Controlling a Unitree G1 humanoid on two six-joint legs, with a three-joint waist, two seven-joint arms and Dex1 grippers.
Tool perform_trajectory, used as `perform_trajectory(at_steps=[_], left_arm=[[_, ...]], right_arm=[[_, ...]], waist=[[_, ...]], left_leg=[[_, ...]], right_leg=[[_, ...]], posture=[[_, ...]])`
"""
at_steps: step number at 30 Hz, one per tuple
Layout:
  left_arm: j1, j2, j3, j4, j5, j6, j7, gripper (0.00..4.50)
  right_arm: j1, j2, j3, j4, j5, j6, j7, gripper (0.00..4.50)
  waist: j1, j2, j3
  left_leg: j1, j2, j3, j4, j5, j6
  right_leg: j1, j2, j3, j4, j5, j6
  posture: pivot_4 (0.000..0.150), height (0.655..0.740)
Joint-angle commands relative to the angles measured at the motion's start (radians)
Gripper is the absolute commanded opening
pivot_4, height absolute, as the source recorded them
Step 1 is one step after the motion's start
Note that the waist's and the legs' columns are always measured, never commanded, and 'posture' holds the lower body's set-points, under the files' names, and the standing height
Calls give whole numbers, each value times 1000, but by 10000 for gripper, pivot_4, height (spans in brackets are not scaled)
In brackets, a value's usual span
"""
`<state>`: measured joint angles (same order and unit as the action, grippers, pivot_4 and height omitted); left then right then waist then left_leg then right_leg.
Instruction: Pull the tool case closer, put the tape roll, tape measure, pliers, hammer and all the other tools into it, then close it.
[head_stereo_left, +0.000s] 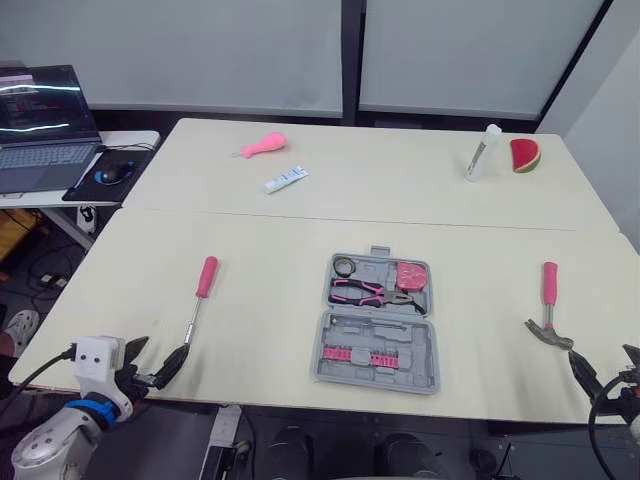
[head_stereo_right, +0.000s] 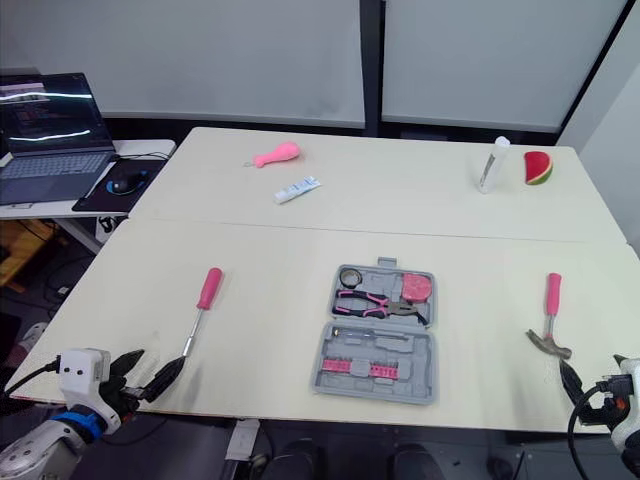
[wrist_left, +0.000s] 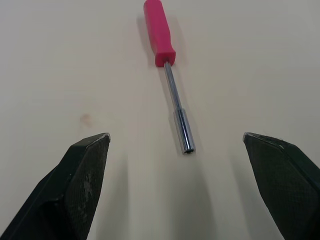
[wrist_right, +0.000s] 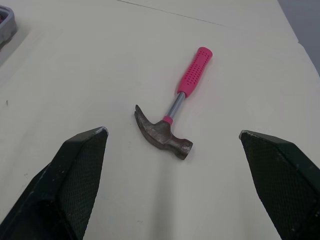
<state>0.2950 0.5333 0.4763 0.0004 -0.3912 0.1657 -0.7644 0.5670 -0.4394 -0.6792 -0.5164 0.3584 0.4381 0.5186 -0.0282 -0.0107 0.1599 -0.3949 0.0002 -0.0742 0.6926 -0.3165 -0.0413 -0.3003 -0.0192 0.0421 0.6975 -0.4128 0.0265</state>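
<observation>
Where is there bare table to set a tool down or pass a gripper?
Two wide bare strips flank the tool case: one between it and the screwdriver, one between it and the hammer. The far table is bare between the white tube and the bottle. Crowded only inside the case.

Case (head_stereo_left: 324, 345) open; hammer (head_stereo_left: 548, 310) R, screwdriver (head_stereo_left: 199, 293) L.
</observation>
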Motion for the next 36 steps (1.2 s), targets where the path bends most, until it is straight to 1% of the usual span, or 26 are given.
perform_trajectory(at_steps=[1, 5, 9, 14, 18, 21, 24, 27, 31, 36], left_arm=[[-69, 55, -88, -111, -15, -9, -87, 44462], [-199, 115, -232, -177, -25, 49, -188, 44462], [-402, 132, -383, -205, -50, 127, -281, 44462], [-652, 111, -555, -226, -83, 233, -394, 44462], [-783, 83, -651, -215, -66, 255, -443, 44462], [-851, 51, -701, -197, -52, 259, -455, 45000], [-887, 29, -733, -188, -45, 265, -465, 45000], [-916, 3, -762, -177, -37, 270, -466, 45000], [-964, -60, -797, -141, -10, 264, -449, 45000], [-989, -94, -823, -138, -4, 276, -454, 45000]], right_arm=[[-51, -61, -5, -69, 48, 80, -15, 45000], [-141, -146, 7, -87, 70, 212, -40, 45000], [-237, -230, 33, -69, 83, 355, -69, 45000], [-330, -281, 67, -3, 98, 516, -97, 45000], [-406, -294, 76, 84, 98, 591, -115, 45000], [-466, -299, 94, 163, 80, 596, -129, 39015], [-505, -312, 125, 219, 65, 595, -131, 28819], [-558, -318, 162, 298, 39, 594, -149, 28819], [-658, -318, 228, 473, -23, 559, -183, 28819], [-760, -302, 295, 641, -75, 507, -201, 28819]], waist=[[1, 0, 0], [2, 1, 0], [1, 1, 0], [2, 0, 0], [0, 0, 0], [-2, 0, 0], [-1, 0, 0], [0, 0, 0], [1, 0, 0], [0, 0, 1]], left_leg=[[0, 0, 0, 0, 0, 0], [0, -1, 0, 1, 1, -1], [-1, -1, 0, 0, 1, -2], [-3, -2, 1, 1, 2, -2], [-3, -4, 2, 1, 2, -2], [-4, -4, 2, 2, 2, -2], [-4, -4, 2, 2, 2, -2], [-5, -4, 3, 3, 2, -2], [-5, -5, 3, 4, 2, -2], [-5, -4, 7, 4, 3, -1]], right_leg=[[0, 0, 0, 0, 0, 0], [1, 0, 0, 0, 0, 0], [0, 0, 0, 0, 0, 0], [0, 1, 0, 0, 0, 0], [0, 2, 0, 0, 0, 0], [0, 3, 1, 0, 0, 0], [0, 3, 1, 0, 0, 0], [0, 3, 1, 0, 0, 0], [0, 3, 1, 0, 0, 1], [0, 3, 1, 0, 0, 1]], posture=[[1500, 7400], [1500, 7400], [1500, 7400], [1500, 7400], [1500, 7400], [1500, 7400], [1500, 7400], [1500, 7400], [1500, 7400], [1500, 7400]])
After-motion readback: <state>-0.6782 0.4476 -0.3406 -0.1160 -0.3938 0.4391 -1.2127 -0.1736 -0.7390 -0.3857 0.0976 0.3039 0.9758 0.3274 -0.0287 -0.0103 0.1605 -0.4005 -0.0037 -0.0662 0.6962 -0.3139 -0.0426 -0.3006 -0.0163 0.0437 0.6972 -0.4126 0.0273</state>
